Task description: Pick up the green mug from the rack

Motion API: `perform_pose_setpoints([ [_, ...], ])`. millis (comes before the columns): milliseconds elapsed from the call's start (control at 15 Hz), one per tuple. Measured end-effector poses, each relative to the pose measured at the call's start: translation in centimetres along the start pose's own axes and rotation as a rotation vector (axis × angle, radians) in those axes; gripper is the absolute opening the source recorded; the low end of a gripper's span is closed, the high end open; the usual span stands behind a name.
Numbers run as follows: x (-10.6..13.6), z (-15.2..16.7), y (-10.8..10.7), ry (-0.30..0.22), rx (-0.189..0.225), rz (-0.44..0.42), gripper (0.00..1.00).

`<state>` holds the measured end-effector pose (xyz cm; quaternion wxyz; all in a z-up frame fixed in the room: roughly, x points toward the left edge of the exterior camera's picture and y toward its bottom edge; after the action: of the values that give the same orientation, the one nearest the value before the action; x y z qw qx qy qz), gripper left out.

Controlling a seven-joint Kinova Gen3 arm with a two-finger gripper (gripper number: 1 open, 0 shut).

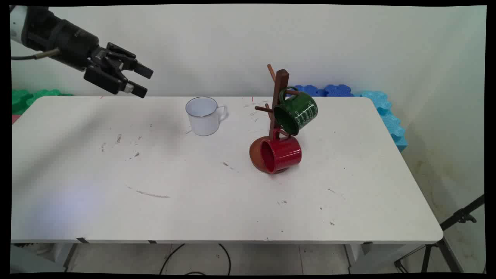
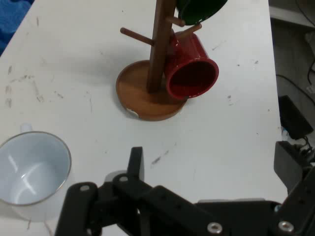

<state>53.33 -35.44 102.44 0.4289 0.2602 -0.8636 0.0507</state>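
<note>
Scuffed white table [image 1: 217,201] carries a turned wooden mug tree [image 1: 279,97] on a round base, with glossy green mug [image 1: 297,111] and red mug [image 1: 281,154] hung; enamel white mug [image 1: 203,115] stands beside. My hand [image 1: 139,81] hovers spread wide, empty.

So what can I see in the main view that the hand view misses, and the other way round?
Only the main view shows the whole table, the wall, the blue foam mats, the full green mug hanging on the wooden mug tree, and the gripper raised over the far left corner with its fingers apart, holding nothing. Only the hand view looks down into the white mug, which is empty, and shows the tree's round base. Both show the white mug, the tree and the red mug hanging low on it.
</note>
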Motion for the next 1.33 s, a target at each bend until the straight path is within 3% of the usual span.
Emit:
perform_pose_setpoints([
  [600,1.0,3.6,2.0,0.059,0.039,-0.031,1.00],
  [933,4.0,8.9,5.5,0.087,0.075,-0.111,1.00],
  [1333,6.6,15.9,9.8,0.079,0.093,-0.194,1.00],
])
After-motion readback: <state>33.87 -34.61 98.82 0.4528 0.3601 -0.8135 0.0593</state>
